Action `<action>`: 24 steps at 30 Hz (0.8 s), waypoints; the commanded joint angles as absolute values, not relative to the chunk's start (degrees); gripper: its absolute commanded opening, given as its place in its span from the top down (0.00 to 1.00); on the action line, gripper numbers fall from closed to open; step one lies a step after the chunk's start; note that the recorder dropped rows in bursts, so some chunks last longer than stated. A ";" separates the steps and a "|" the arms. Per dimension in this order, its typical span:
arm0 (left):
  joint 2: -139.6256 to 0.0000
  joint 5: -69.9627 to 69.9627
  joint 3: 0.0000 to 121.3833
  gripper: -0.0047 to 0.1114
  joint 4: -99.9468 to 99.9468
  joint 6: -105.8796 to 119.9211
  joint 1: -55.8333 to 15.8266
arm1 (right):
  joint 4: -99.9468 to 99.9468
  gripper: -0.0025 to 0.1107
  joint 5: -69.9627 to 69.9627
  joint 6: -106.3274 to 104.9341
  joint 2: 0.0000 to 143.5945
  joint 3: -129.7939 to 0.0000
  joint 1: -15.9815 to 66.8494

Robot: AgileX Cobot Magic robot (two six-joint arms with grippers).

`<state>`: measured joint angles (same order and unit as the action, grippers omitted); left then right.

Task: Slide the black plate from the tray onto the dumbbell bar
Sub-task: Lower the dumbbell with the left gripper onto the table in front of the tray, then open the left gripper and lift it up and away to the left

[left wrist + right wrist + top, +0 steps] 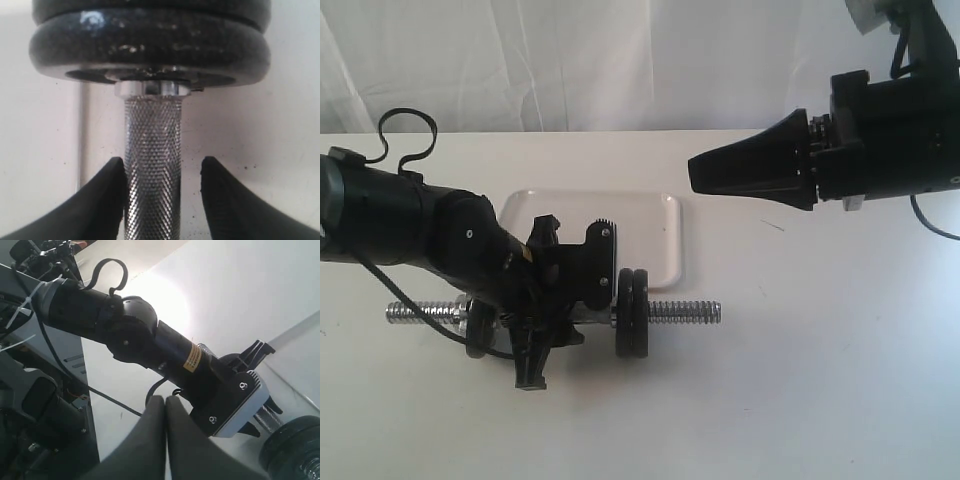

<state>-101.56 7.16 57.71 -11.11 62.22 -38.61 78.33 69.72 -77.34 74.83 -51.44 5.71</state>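
Left gripper (162, 167) stands open astride the middle of the dumbbell bar (152, 130). One black fingertip (112, 175) rests against the steel and the other is clear of it, so nothing is clamped. Right gripper (165, 399) is closed on nothing, fingers pressed together, raised over the bench (820, 380) well off to the right.

The black plate (640, 312) is on the bar, near a corner of the white tray (655, 235). It is a glossy round iron disc standing on edge, pressed face to face with a twin; which of the two it is cannot be told.

The left wrist view alone shows the bar's diamond knurling, the discs' speckled cast surface and a chrome collar (150, 89) against them. The exterior view alone takes in the whole bar, with its spiral-threaded ends and a third disc (478, 335) on its left part.
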 commanded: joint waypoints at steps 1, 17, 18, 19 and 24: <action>-101.38 8.36 57.78 0.51 -11.83 61.68 -38.51 | 79.20 0.98 69.96 -77.18 74.90 -51.88 5.82; -94.83 15.09 57.78 0.51 -11.77 61.55 -38.51 | 79.20 0.98 69.96 -77.06 74.90 -51.88 5.82; -94.07 16.04 57.78 0.51 -11.37 61.55 -38.51 | 79.20 0.98 69.96 -77.06 74.90 -51.88 5.82; -93.16 17.06 57.78 0.51 -11.37 61.46 -38.51 | 79.20 0.98 69.96 -77.06 74.90 -51.88 5.82; -87.62 23.34 57.78 0.51 -9.45 50.93 -38.51 | 79.20 0.98 69.96 -77.06 74.90 -51.88 5.82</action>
<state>-91.02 18.62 57.71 -10.54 57.82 -38.61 78.33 69.72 -77.23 74.83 -51.44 5.71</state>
